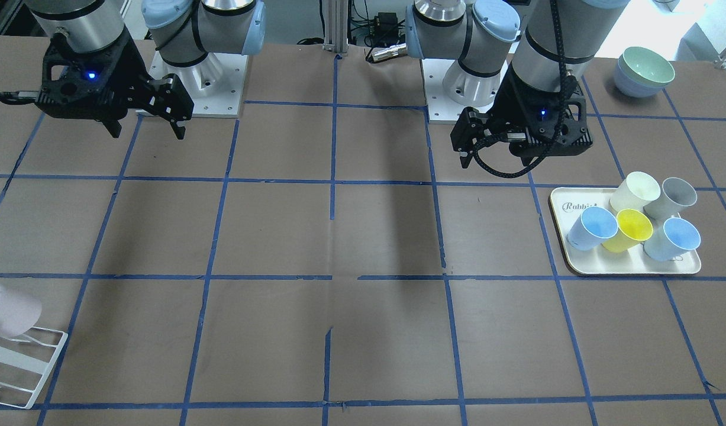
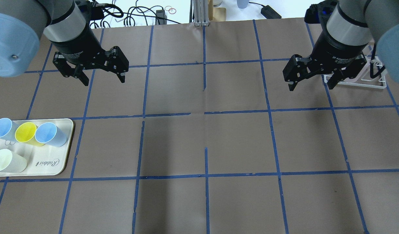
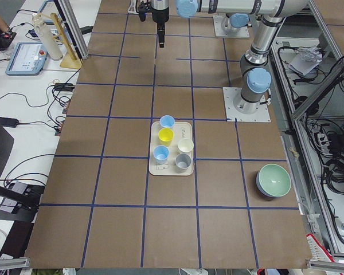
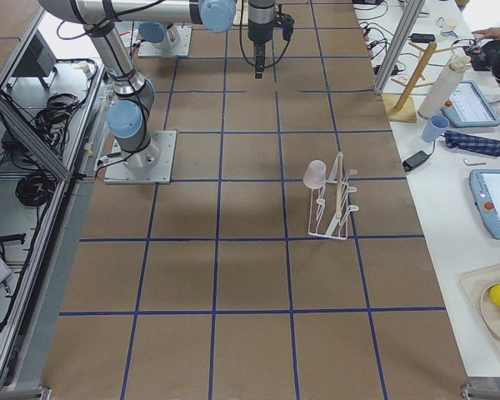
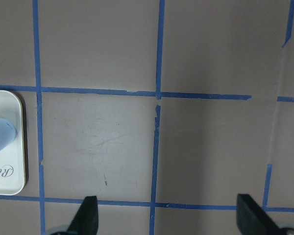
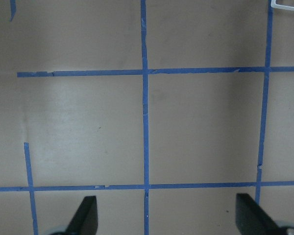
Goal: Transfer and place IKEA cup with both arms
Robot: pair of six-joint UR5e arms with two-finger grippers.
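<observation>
Both grippers hang over the table [image 2: 238, 143] with fingers spread wide and nothing between them, the left gripper [image 2: 104, 79] near the tray [image 1: 635, 269] and the right gripper [image 2: 310, 85] high up and well away from the white wire rack [image 4: 333, 208]. From overhead only part of that rack shows past the right arm. The front and right-side views show the pink cup [image 4: 315, 173] propped tilted on the rack's end, well apart from both grippers. The tray holds five cups in the front view: two blue cups [image 1: 593, 228], a yellow cup [image 1: 629, 229], a cream cup [image 1: 635, 190] and a grey cup [image 1: 670, 198]; overhead the grey one is cut off. A green bowl [image 1: 644, 71] sits nested in a bluish one.
</observation>
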